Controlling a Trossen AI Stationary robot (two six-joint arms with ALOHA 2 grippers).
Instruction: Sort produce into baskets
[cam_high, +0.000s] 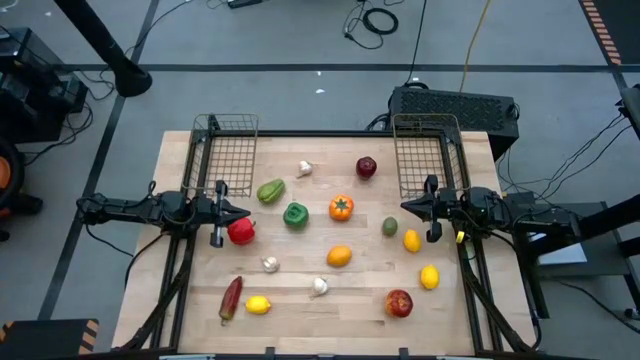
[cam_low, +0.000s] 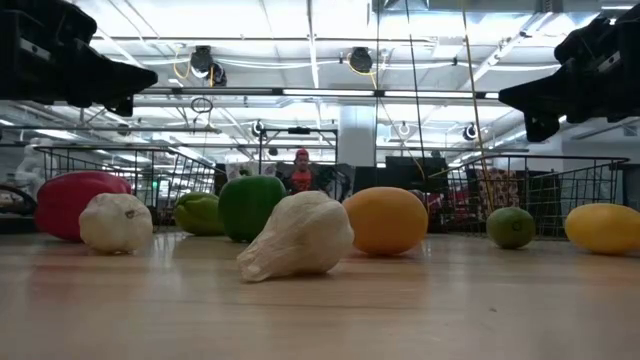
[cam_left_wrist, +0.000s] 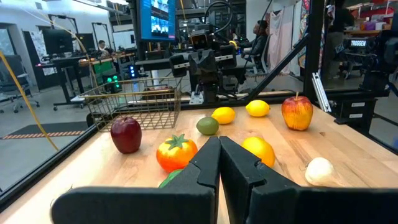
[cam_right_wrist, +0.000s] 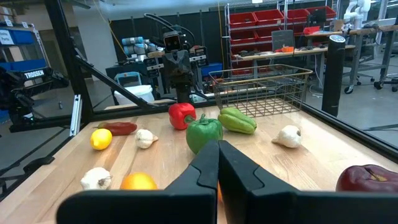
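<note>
- We see both baskets (cam_high: 228, 152) empty and the produce (cam_high: 340, 256) scattered; sorting is not yet begun.
- Our left gripper (cam_high: 243, 212) and right gripper (cam_high: 407, 206) hover shut, holding nothing; next, one must open over a piece.

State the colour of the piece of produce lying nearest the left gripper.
Red: the pepper, clearest in the high view.

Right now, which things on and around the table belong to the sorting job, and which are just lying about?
Job:
produce scattered on the table
left basket
right basket

Just there:
black box behind the table
cables on the floor
</note>
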